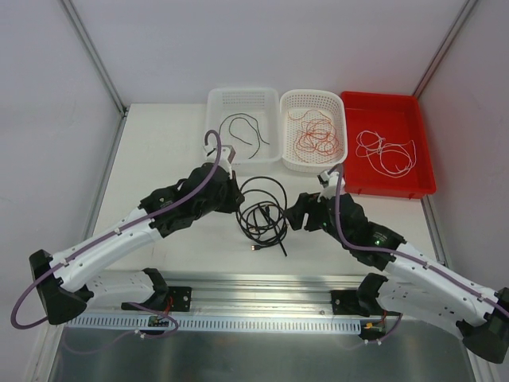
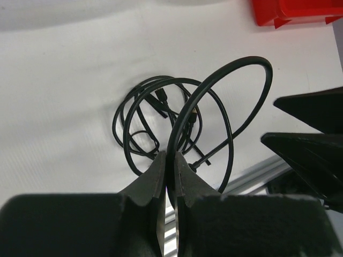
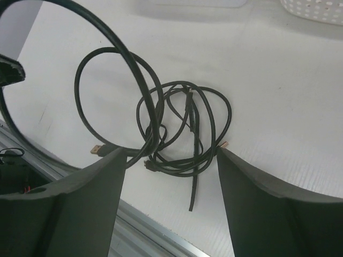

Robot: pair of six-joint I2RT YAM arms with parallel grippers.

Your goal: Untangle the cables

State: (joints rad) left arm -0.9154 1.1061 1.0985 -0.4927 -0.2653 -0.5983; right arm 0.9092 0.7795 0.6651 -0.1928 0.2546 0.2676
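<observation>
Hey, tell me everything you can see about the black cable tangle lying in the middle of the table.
The black cable tangle is thin, glossy wire coiled in several overlapping loops on the white table. A gold-tipped plug shows at one end. One large loop stands lifted, pinched by the shut left gripper; the rest lies flat. The right gripper hangs open over the heap, apparently not touching it.

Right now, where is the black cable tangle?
Top view: the black cable tangle lies mid-table, before the left white basket, between the left hand, pinching one raised loop, and the open right hand.
</observation>
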